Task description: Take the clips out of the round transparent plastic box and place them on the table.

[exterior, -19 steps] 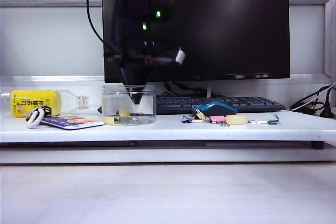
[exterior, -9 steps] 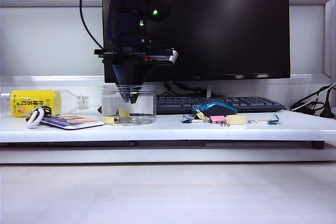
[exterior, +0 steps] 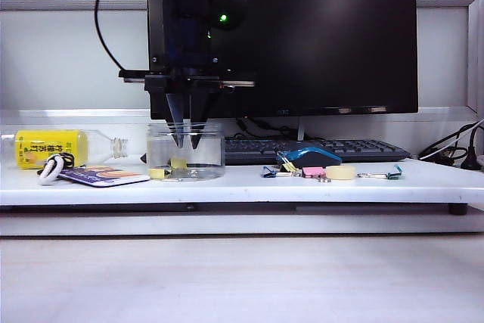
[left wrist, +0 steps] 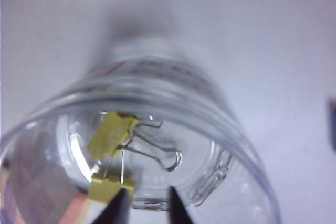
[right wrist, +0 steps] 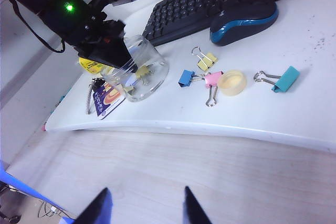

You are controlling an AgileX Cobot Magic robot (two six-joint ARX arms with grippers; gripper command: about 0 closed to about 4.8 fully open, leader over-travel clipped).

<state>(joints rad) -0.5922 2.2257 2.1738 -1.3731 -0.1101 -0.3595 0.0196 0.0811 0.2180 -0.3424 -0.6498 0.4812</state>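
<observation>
Round transparent plastic box (exterior: 186,152): upright on the white table (exterior: 227,185), left of the keyboard (exterior: 318,148). Contents: two pale-yellow clips (left wrist: 111,135), wire handles overlapping.
Left gripper (exterior: 187,140): pointing down, tips inside the box mouth, fingers parted, grasping nothing.
Right gripper (right wrist: 143,208): well clear above the wood-grain surface, fingers spread, empty.
Third yellow clip (right wrist: 206,61): on the table near the computer mouse (right wrist: 243,21).
</observation>
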